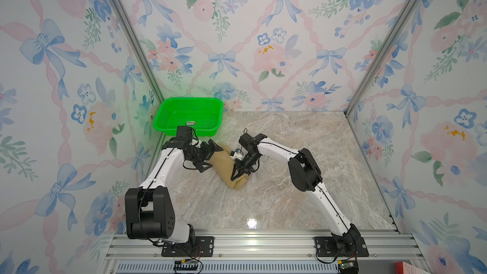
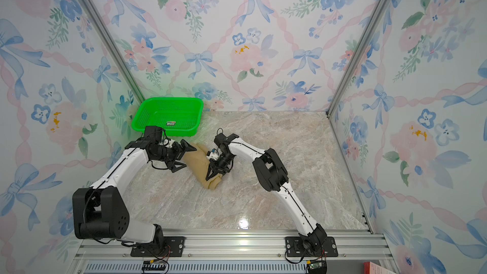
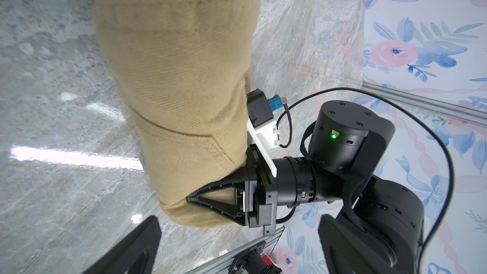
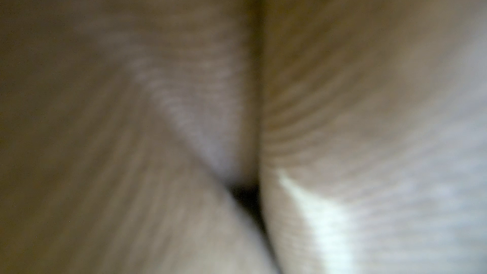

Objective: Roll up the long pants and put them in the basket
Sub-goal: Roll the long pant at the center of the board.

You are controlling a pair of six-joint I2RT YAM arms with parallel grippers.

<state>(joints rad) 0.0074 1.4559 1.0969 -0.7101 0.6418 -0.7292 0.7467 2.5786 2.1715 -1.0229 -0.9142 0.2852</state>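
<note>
Lab booth: aluminium frame (image 1: 263,243), wallpaper panels (image 1: 237,35)

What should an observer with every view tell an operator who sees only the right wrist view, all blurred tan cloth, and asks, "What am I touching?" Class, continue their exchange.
Observer: The right gripper is clamped on one end of the long pants, already rolled up.
Operator: Where is the other gripper?
Observer: The left gripper is wide open at the roll's other end, gripping nothing.
Operator: Anything else nearby?
Observer: A green basket stands behind the left gripper.
</note>
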